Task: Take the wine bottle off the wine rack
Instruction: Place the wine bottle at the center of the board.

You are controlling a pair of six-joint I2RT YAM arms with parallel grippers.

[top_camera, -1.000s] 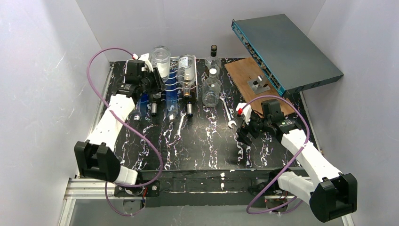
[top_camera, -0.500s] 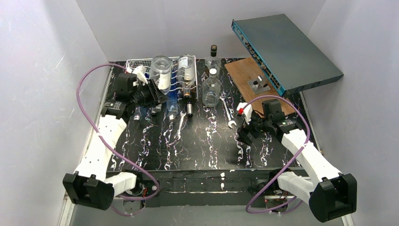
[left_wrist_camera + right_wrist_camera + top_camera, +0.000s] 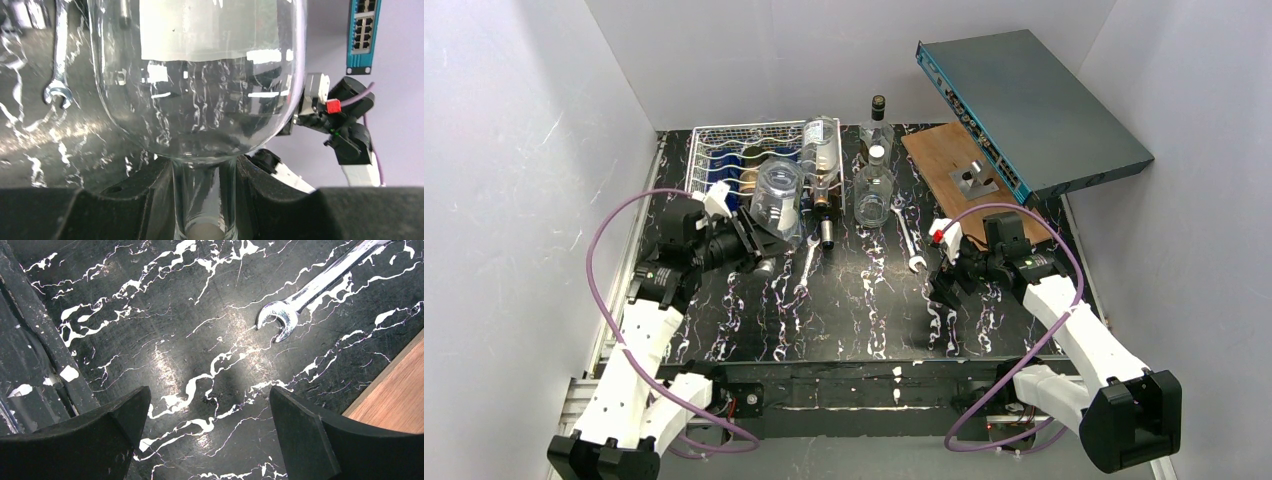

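Observation:
The silver wire wine rack (image 3: 717, 160) stands at the back left of the table. A clear wine bottle (image 3: 777, 198) hangs tilted in front of it, base up and off the rack. My left gripper (image 3: 757, 243) is shut on its neck. The left wrist view shows the glass neck (image 3: 204, 195) clamped between the black fingers (image 3: 135, 200), with the round body (image 3: 200, 75) filling the view above. Another clear bottle (image 3: 821, 150) lies on the rack's right side. My right gripper (image 3: 945, 284) hovers open over bare tabletop (image 3: 209, 400), holding nothing.
Two upright bottles (image 3: 874, 185) stand right of the rack. Two wrenches (image 3: 807, 262) (image 3: 911, 246) lie on the black marbled table. A wooden board (image 3: 946, 178) and a teal network switch (image 3: 1034, 95) sit at the back right. The wrench (image 3: 295, 305) and board edge (image 3: 395, 395) show ahead of my right gripper.
My left arm has drawn back toward the near left, carrying the clear bottle off the rack; the rack's left rows are now uncovered. The right arm has stayed put.

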